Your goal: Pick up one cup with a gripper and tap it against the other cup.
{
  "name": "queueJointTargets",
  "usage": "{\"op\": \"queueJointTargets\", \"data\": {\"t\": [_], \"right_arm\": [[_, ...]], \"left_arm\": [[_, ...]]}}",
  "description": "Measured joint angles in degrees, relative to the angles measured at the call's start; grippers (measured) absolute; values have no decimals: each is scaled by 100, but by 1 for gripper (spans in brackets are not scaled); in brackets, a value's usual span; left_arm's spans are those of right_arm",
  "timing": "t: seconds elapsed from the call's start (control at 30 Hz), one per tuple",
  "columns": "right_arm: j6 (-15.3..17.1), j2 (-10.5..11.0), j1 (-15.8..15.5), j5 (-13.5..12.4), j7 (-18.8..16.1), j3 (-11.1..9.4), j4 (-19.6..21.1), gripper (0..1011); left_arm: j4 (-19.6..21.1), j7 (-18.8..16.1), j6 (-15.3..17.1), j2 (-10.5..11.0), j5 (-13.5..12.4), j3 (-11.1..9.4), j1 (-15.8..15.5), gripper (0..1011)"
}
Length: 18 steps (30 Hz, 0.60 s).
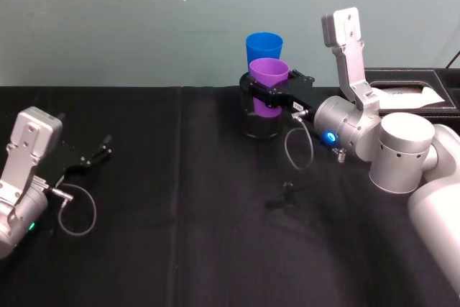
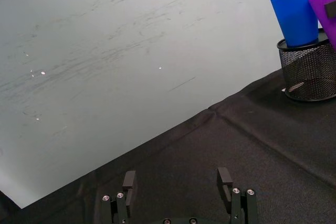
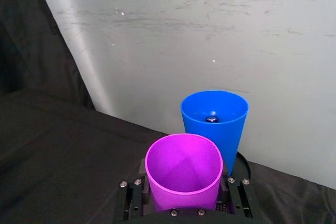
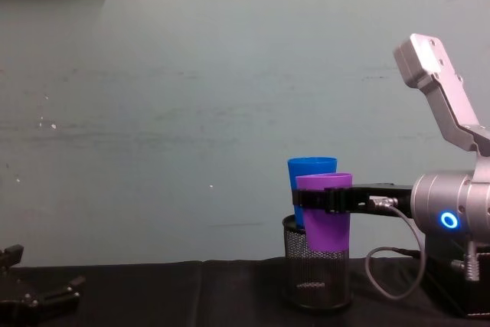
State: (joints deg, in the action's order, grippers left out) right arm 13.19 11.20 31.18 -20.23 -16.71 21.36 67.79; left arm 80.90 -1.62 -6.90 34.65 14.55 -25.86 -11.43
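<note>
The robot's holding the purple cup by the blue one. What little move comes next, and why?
Probably a gentle nudge of the purple cup toward the blue cup until their sides tap. The right tool is shut on it, upright and close to the blue cup in the mesh holder; whether they touch yet is unclear. The left tool lies open, far left.

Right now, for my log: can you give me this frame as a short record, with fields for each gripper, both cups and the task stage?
right gripper: shut on the purple cup, holding it upright above the black-clothed table
purple tapered plastic tumbler: close beside the blue one, on the robot's side; contact cannot be told
blue tapered plastic tumbler: upright, base inside the black mesh pen holder
left gripper: open, parked low at the table's left
task stage: cup lifted, held at the other cup
</note>
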Motion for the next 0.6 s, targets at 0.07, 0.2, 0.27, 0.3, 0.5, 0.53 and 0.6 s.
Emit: {"op": "queueJointTargets", "data": {"t": [0.07,0.2,0.27,0.3,0.5,0.53,0.6], "right_arm": [[0,0,0,0,0,0,0,720],[0,0,0,0,0,0,0,720],[0,0,0,0,0,0,0,720],[0,0,0,0,0,0,0,720],[0,0,0,0,0,0,0,720],[0,0,0,0,0,0,0,720],[0,0,0,0,0,0,0,720]], "left_arm": [[0,0,0,0,0,0,0,1000],[0,0,-1,0,0,0,0,1000],[0,0,0,0,0,0,0,1000],[0,0,0,0,0,0,0,1000],[0,0,0,0,0,0,0,1000],[0,0,0,0,0,0,0,1000],[0,0,0,0,0,0,0,1000]]}}
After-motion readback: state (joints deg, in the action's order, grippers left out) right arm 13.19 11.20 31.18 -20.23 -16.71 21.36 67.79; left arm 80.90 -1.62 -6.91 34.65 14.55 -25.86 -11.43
